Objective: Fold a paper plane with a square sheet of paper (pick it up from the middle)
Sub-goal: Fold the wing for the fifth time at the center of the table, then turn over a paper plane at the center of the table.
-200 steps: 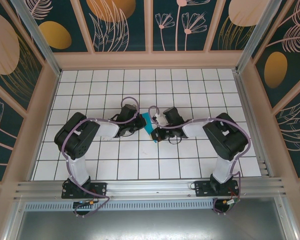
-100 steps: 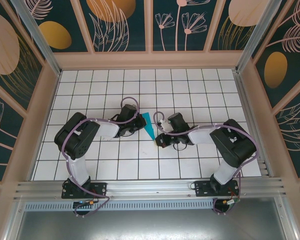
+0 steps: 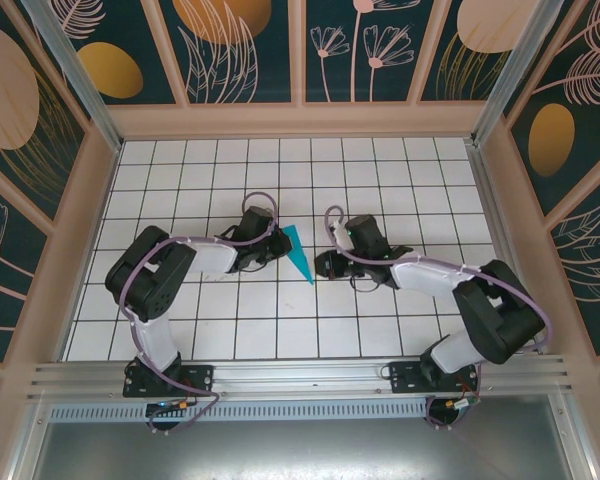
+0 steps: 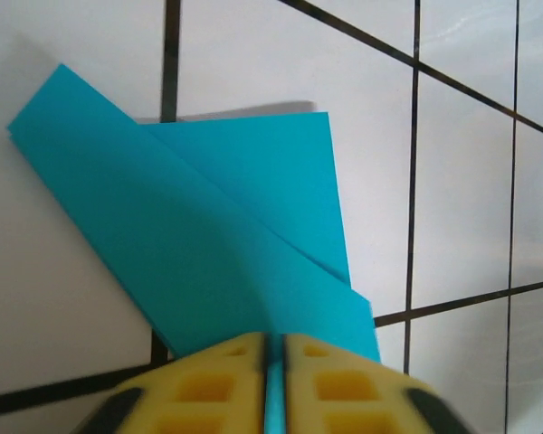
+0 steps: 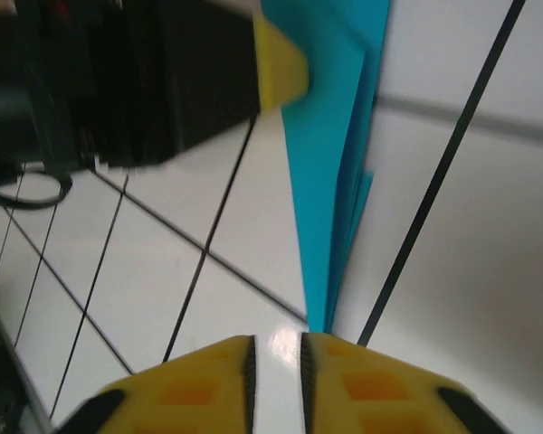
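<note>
Teal paper, folded in layers into the paper plane (image 3: 299, 252) (image 4: 208, 244) (image 5: 330, 136), lies near the middle of the white gridded bench (image 3: 180, 180), its sharp tip aimed toward 5 o'clock in the top view. At its 9 o'clock edge sits the left end effector (image 3: 277, 247) (image 4: 273, 339). Its yellow fingers (image 4: 222, 380) stand almost together with a sliver of teal in the slit, and I cannot tell whether they pinch the paper. At the plane's 4 o'clock, just beside the tip, sits the right end effector (image 3: 324, 266) (image 5: 276, 342), jaws slightly parted over bare tile, gripping nothing.
</note>
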Robot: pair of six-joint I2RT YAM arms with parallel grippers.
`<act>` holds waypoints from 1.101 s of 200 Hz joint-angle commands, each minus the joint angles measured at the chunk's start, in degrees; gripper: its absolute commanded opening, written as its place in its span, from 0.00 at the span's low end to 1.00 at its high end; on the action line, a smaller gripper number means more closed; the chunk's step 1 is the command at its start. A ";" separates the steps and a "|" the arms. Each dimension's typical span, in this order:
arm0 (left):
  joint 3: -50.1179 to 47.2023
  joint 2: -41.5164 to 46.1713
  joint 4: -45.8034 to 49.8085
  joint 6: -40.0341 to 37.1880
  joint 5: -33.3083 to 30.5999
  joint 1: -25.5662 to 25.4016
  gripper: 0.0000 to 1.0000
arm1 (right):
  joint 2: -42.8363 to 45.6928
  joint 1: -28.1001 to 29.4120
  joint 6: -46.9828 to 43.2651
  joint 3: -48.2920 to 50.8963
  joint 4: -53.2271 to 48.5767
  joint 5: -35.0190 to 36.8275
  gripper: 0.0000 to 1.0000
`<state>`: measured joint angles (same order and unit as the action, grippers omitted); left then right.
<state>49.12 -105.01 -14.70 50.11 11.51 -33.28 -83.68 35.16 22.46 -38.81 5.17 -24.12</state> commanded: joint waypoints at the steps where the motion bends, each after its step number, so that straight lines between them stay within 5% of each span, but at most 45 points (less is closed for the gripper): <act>1: 3.28 5.12 5.85 -1.18 -1.80 0.29 0.28 | 1.74 -2.66 4.65 -1.15 1.47 5.47 0.35; 39: 7.92 6.48 15.46 -0.51 -6.84 -1.32 0.53 | 1.37 -7.34 3.29 -2.14 1.78 5.64 0.56; 77: 14.21 4.70 27.55 3.58 -20.83 -5.97 0.77 | 1.83 -10.68 1.45 -0.66 3.42 7.24 0.76; 148: 28.97 -9.01 43.03 6.49 -26.51 -10.66 0.71 | 2.51 -13.86 1.23 2.06 3.31 10.19 0.85; 220: 21.23 -0.93 40.52 10.94 -27.73 -10.84 0.57 | 0.15 -14.05 1.51 1.20 2.92 7.64 0.83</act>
<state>72.64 -109.60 25.17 58.76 -14.28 -43.90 -82.56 21.50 24.36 -37.36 7.51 -15.07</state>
